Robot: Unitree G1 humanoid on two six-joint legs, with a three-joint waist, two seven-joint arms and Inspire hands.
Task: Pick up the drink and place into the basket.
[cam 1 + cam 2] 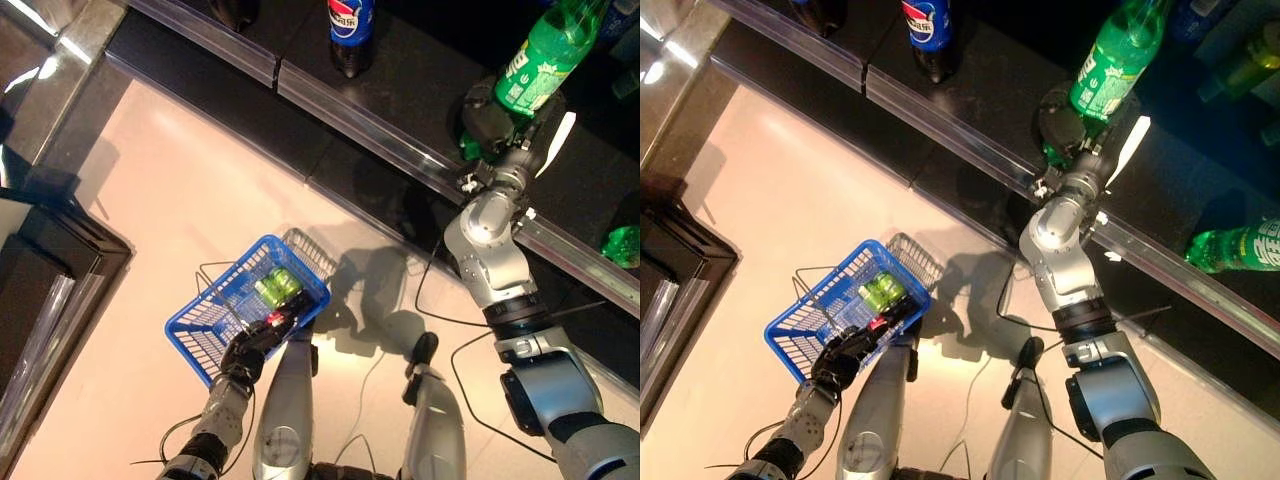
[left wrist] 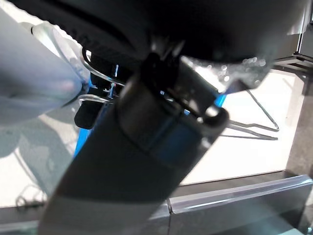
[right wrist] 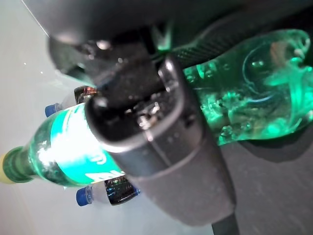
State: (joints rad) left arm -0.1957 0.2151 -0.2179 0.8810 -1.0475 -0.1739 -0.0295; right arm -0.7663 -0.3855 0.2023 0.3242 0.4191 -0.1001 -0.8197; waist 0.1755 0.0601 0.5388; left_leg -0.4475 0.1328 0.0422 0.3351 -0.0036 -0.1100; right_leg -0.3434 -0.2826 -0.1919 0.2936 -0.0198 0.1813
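Overhead stereo pair, two close wrist views

Label, green-and-white, on the tall green plastic drink bottle (image 1: pixel 1108 68) held in the right hand (image 1: pixel 1072 128) above the dark shelf (image 1: pixel 970 100): pale lettering present, not legible; label, blue with a red-and-white round emblem, on the dark cola bottle (image 1: pixel 928 28) standing on the same shelf: characters not legible; green-and-white label on the second green bottle (image 1: pixel 1240 245) lying further along the shelf: print not legible; no numbers or signs readable elsewhere.
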